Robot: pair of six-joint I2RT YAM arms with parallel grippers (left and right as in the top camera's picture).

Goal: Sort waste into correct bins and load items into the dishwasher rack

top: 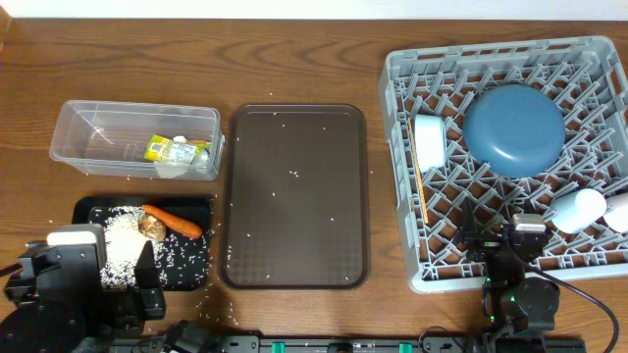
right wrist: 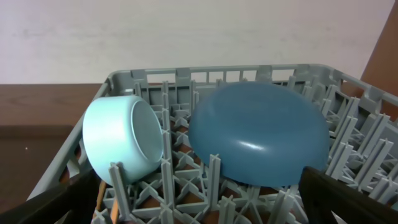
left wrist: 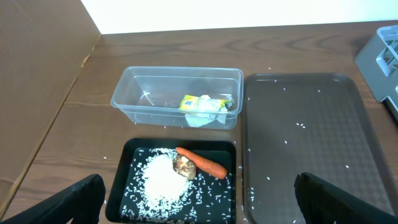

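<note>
The clear box (top: 88,137) holds the yellow-green wrapper (top: 165,149) and crumpled white paper (top: 177,165); both also show in the left wrist view (left wrist: 198,102). The black tray (top: 191,265) holds white rice (left wrist: 163,180), the carrot (left wrist: 202,163) and the brown lump (left wrist: 183,165). The grey rack (top: 589,59) holds the blue plate (top: 513,129), the bowl (top: 430,140) on its side, a light-blue cup (top: 577,209) and a pink cup (top: 620,211). My left gripper (left wrist: 199,208) is open and empty over the black tray's near end. My right gripper (right wrist: 202,205) is open and empty over the rack's front, facing the bowl (right wrist: 121,146) and the plate (right wrist: 258,134).
The dark-brown serving tray (top: 294,196) lies between the bins and the rack, with a few rice grains on it. Loose grains lie on the wooden table near the black tray's front edge. A wall stands behind the table.
</note>
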